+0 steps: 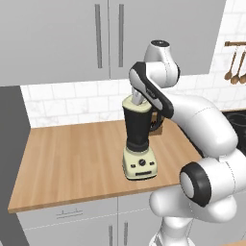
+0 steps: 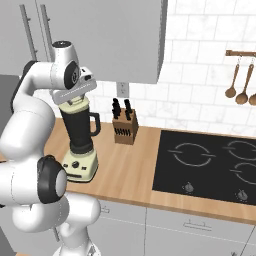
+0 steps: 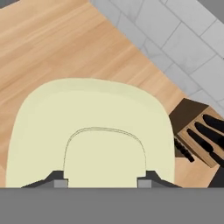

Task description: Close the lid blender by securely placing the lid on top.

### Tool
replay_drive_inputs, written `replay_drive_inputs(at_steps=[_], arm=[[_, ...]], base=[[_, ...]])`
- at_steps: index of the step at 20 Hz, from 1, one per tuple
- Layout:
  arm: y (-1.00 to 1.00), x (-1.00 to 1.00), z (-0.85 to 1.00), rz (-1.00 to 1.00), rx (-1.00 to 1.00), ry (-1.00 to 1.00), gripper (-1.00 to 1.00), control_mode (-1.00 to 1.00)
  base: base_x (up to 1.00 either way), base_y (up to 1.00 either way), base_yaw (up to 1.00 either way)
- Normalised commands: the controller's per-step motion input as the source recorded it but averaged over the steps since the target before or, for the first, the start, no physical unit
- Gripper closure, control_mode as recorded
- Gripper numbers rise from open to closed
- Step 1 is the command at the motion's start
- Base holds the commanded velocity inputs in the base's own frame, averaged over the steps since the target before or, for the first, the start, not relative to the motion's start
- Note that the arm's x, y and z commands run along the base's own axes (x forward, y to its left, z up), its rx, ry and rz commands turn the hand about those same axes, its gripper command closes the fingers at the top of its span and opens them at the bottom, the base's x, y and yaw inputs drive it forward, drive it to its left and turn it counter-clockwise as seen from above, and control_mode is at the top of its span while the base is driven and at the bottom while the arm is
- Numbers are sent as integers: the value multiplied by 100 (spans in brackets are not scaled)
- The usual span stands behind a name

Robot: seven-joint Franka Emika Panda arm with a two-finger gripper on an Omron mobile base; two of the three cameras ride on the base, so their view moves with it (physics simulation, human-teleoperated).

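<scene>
Lid on the jar, my claw on the knob

My claw (image 3: 103, 183) pinches the lid (image 3: 92, 131) by its raised knob, directly beneath me atop the blender (image 1: 138, 144). I reckon: press squarely down, corners matched, before releasing.

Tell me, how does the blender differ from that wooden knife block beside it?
The blender stands taller than the knife block. The blender is cream-yellow with a dark jar; the knife block is brown wood with black handles sticking out. The robot's gripper is at the blender's lid; the knife block stands untouched. Both stand on the wooden counter.
</scene>
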Motion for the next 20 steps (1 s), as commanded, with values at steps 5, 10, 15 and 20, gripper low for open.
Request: replay_drive_inputs(at_steps=[5, 10, 15, 20], arm=[[0, 0, 0, 0, 0, 0, 100, -100], [0, 0, 0, 0, 1, 0, -100, -100], [0, 0, 0, 0, 2, -1, -100, -100], [0, -1, 1, 0, 8, -6, -100, -100]], base=[[0, 0, 0], [0, 0, 0], [0, 0, 0], [0, 0, 0]])
